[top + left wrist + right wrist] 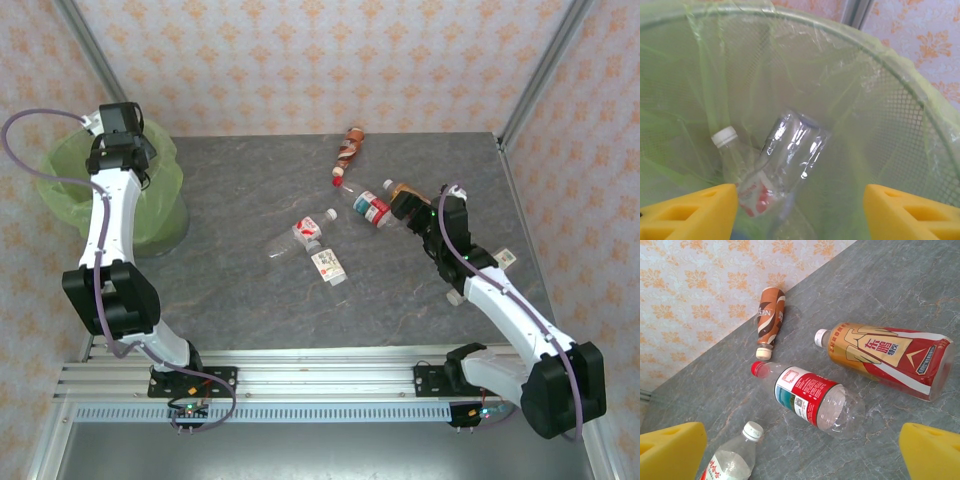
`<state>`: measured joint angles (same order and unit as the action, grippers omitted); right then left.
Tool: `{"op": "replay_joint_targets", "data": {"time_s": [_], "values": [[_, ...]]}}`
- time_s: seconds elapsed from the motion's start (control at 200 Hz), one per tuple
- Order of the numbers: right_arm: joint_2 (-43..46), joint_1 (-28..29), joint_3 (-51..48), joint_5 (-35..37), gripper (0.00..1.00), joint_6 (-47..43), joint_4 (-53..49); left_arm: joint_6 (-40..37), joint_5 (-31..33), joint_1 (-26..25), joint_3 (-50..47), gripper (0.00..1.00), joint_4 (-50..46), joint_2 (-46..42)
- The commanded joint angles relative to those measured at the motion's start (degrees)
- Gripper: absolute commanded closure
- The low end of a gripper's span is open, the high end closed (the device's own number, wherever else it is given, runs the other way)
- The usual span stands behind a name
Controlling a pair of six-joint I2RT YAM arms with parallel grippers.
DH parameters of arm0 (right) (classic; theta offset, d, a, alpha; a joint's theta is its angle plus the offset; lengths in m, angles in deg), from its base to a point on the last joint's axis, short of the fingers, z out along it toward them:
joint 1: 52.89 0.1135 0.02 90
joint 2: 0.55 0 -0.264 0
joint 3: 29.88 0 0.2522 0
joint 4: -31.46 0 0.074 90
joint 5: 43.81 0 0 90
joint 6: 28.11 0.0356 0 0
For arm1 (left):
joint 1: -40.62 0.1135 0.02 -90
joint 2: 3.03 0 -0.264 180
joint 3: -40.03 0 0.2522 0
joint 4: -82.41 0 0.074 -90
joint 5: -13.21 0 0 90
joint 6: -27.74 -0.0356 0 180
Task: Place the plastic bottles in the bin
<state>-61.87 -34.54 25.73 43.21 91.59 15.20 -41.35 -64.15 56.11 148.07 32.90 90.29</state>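
Observation:
My left gripper hangs open over the bin, nothing between its yellow fingers. Inside the green-lined bin lie a clear bottle with a red/white label and a second, white-capped one. My right gripper is open well above the table, over the amber bottle. Below its fingers lie the amber bottle, a red-capped clear bottle, a brown-red bottle and a white-capped clear bottle.
One more clear bottle lies mid-table, left of the right arm. The brown-red bottle sits near the back wall. Metal posts stand at both back corners. A small white tag lies by the right arm.

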Motion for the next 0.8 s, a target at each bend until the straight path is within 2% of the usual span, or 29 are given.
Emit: {"op": "replay_joint_targets", "data": {"time_s": [0.0, 0.08, 0.37, 0.651, 0.796], "values": [[0.11, 0.19, -0.11, -0.09, 0.01, -1.07, 0.17, 1.49, -2.81, 0.27, 0.99, 0.31, -2.70, 0.66], [-0.24, 0.17, -0.09, -0.33, 0.01, -1.07, 0.13, 1.68, -4.62, 0.25, 1.25, 0.30, -2.62, 0.14], [-1.74, 0.17, 0.17, -0.53, 0.01, -0.40, -0.29, 1.95, -8.31, 0.26, 1.02, 0.08, -1.37, -2.95], [-2.22, 0.18, 0.43, -0.44, 0.01, -0.21, -0.24, 2.80, -9.18, -0.42, -0.13, 0.02, -0.91, -6.83], [-2.53, 0.17, 0.26, 0.33, 0.01, 0.40, -0.13, 2.78, -6.09, -4.93, -4.01, 0.00, 2.27, -11.83]]}}
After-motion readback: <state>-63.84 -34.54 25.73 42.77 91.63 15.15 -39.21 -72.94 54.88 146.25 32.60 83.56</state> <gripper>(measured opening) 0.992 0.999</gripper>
